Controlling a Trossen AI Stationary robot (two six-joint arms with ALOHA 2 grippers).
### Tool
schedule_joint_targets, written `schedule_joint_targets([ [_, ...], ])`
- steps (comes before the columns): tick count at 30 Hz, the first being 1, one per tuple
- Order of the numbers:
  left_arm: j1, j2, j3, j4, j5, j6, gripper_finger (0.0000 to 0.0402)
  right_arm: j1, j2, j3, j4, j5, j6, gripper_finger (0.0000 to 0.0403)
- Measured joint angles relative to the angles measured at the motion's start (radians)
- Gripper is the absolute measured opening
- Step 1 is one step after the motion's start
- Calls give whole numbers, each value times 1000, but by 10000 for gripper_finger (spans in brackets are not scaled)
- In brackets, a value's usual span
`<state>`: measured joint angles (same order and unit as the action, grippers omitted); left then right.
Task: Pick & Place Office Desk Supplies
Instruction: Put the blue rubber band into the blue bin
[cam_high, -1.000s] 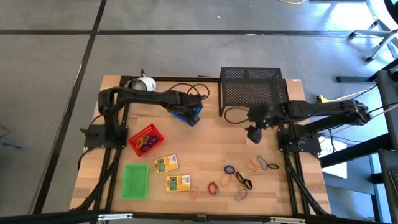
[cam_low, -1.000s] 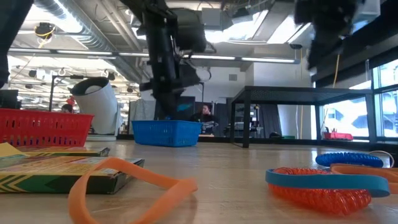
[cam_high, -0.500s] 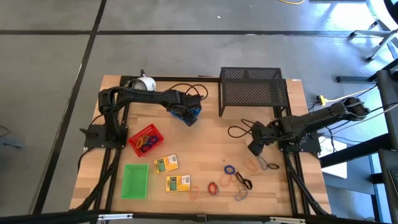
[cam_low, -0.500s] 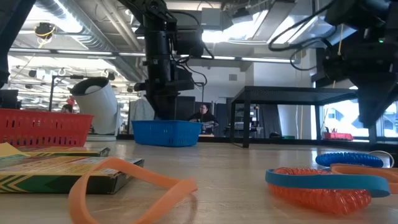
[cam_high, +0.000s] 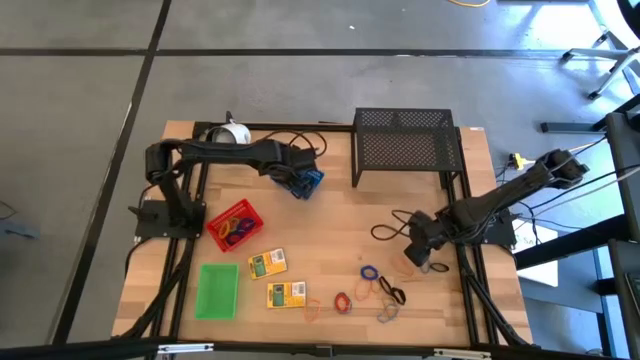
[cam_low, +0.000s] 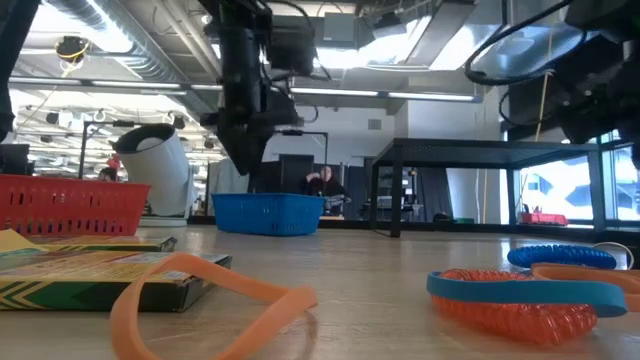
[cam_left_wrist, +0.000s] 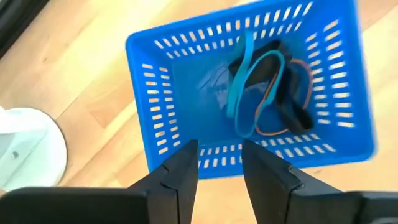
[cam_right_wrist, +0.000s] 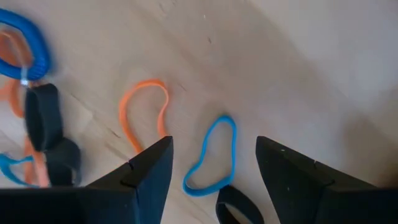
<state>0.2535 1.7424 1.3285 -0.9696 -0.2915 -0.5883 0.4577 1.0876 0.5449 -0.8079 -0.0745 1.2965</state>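
**Left arm sitting over the blue tray, right arm down by the loose loops**

The left gripper (cam_left_wrist: 219, 171) is hanging right above the blue tray (cam_high: 308, 180) near the far edge of the counter (cam_high: 340, 215), fingers a little apart with nothing between them. Inside the tray, light blue, orange and black loops (cam_left_wrist: 268, 93) are lying in a tangle. The white round object (cam_high: 233, 134) is sitting near the far left corner, and the black wire-mesh rack (cam_high: 404, 146) is taking up the far edge on the right.

The right gripper (cam_right_wrist: 211, 171) is hovering low near the right edge, fingers spread wide and empty, over a light blue loop (cam_right_wrist: 211, 155) and an orange loop (cam_right_wrist: 144, 112). More loops (cam_high: 385, 288) are scattered toward the near edge.

The red tray (cam_high: 235, 225), green tray (cam_high: 218, 290) and two yellow-green boxes (cam_high: 276, 278) are crowding the near left, leaving the middle of the counter open.

From the low view the right gripper's tips are cut off, and from above the loops under it are hard to tell apart.
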Motion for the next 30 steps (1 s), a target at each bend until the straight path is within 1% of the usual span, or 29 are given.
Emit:
schedule_joint_targets([
  [9,-24,-132,0,10,5,-113,118,80,132,0,43,-13,5,230],
  [15,-61,-207,0,47,2,-158,117,101,240,2,89,-13,-22,198],
  [21,-100,-243,0,147,-5,-175,111,101,296,12,68,11,-49,143],
  [30,-160,-243,0,336,-4,-66,107,102,284,7,86,43,-73,15],
])
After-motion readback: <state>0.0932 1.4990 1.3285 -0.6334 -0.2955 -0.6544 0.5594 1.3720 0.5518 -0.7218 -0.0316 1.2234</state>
